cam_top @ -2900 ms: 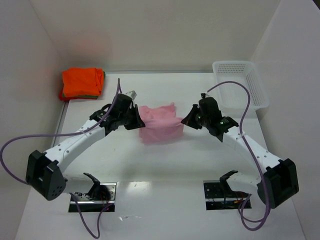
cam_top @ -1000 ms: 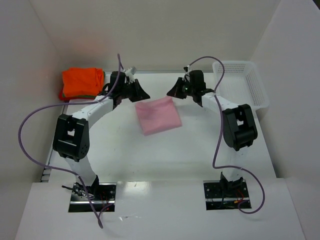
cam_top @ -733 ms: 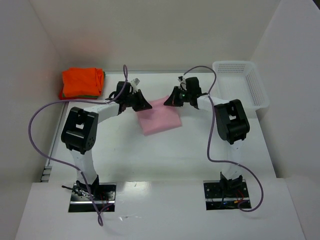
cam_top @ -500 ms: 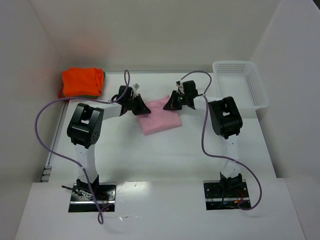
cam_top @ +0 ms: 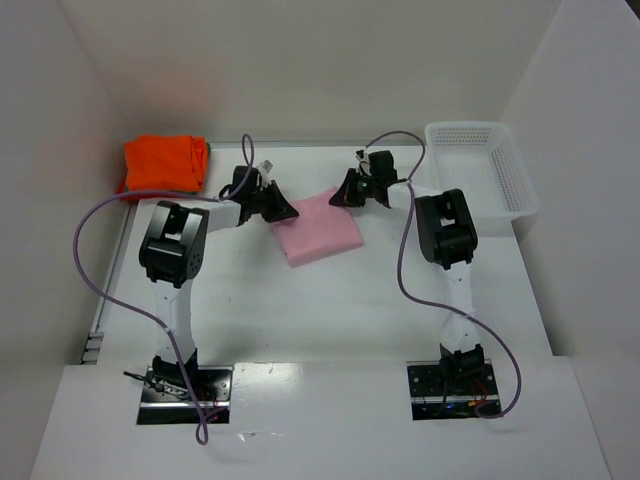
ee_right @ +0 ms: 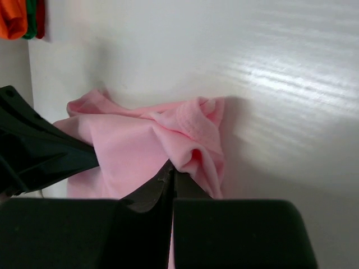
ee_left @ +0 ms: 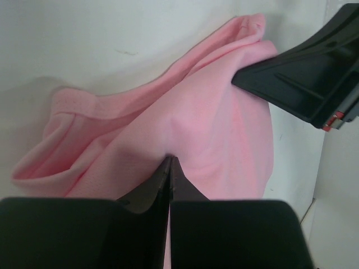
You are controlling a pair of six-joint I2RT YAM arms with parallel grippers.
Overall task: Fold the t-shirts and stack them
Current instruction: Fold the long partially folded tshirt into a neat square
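From the overhead camera, the pink shirt [cam_top: 322, 232] lies folded into a rough square on the tabletop [cam_top: 330, 310], toward the far side and between the two arms. About a second ago both tools stood off its far edge, clear of the cloth. They have since closed in, and now the left tool [cam_top: 288, 212] sits on the far left corner and the right tool [cam_top: 340, 198] on the far right corner. The orange shirt [cam_top: 165, 163] lies folded in the far left corner of the tabletop, well apart from the pink one. The white basket [cam_top: 470, 126] stands at the far right.

On the left wrist camera, my left tool is shut, its fingers pressed together with a pinch of pink cloth between them. The fabric bunches in soft ridges ahead of it, and the right tool's dark body reaches in from the upper right.

On the right wrist camera, the right tool is likewise clamped on pink cloth, where the corner rolls into a thick fold. The left tool's dark body shows on the left, and a green shirt [ee_right: 32, 19] shows as a strip beside the orange at the top left.

I judge that both far corners are now gripped again. That sets me up either for one more fold or to carry the pink shirt to the orange pile.
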